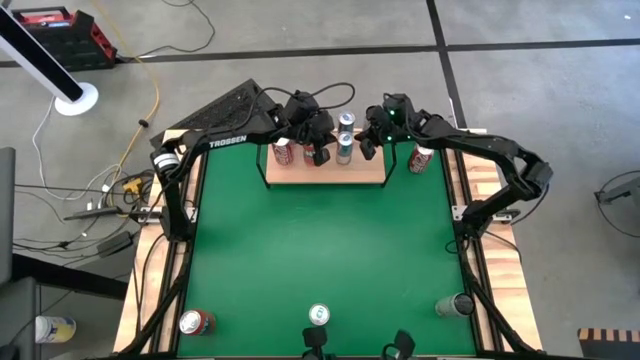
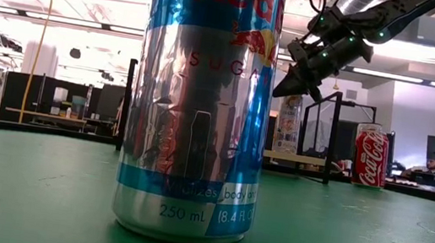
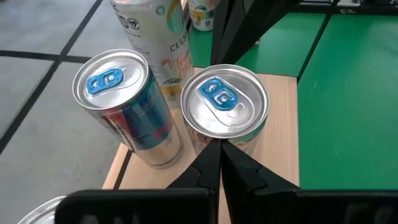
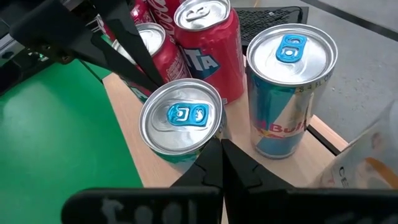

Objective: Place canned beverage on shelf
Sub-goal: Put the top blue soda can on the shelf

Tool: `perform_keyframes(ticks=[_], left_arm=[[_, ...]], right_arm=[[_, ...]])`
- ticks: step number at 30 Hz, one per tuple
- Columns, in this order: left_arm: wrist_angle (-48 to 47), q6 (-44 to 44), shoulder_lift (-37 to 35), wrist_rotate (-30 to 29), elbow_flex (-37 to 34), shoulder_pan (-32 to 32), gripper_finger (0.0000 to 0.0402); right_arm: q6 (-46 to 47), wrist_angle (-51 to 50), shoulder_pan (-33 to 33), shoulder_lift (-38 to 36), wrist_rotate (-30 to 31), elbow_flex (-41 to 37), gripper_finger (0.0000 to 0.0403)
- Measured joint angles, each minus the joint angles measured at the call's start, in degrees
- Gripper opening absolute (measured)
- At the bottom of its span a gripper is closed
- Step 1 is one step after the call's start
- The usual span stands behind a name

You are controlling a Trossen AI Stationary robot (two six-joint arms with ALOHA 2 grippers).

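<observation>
Shelf (image 1: 325, 172) holds cans | left gripper (image 1: 320, 155), right gripper (image 1: 368, 148) above, closed

Checking in from the remote desk: both arms are over the shelf (image 1: 325, 172) at the table's (image 1: 320, 250) far edge. My left gripper (image 3: 221, 144) is right at one can (image 3: 225, 102), with a second can (image 3: 121, 99) just beside it and a tall can (image 3: 158, 31) beyond. A lone can (image 1: 421, 158) stands off the shelf, near my right gripper (image 1: 368, 146). Three cans (image 1: 319, 315) stand well apart, along the near edge.
</observation>
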Motion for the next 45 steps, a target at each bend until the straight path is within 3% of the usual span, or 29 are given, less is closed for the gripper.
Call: perform_keyframes(ticks=[29, 39, 45], left_arm=[[3.2, -2.0, 0.8, -3.2, 0.0, 1.5, 0.0000], [2.3, -3.5, -0.2, -2.9, 0.0, 1.6, 0.0000], [2.5, -2.8, -2.7, -2.0, 0.0, 1.7, 0.0000]], right_arm=[[1.4, -1.5, 1.1, -0.1, 1.4, 0.1, 0.0018], [-0.4, -8.8, 0.6, -3.1, 2.6, 2.0, 0.0018], [-0.7, -9.6, 4.3, -3.8, 1.4, 2.1, 0.0018]])
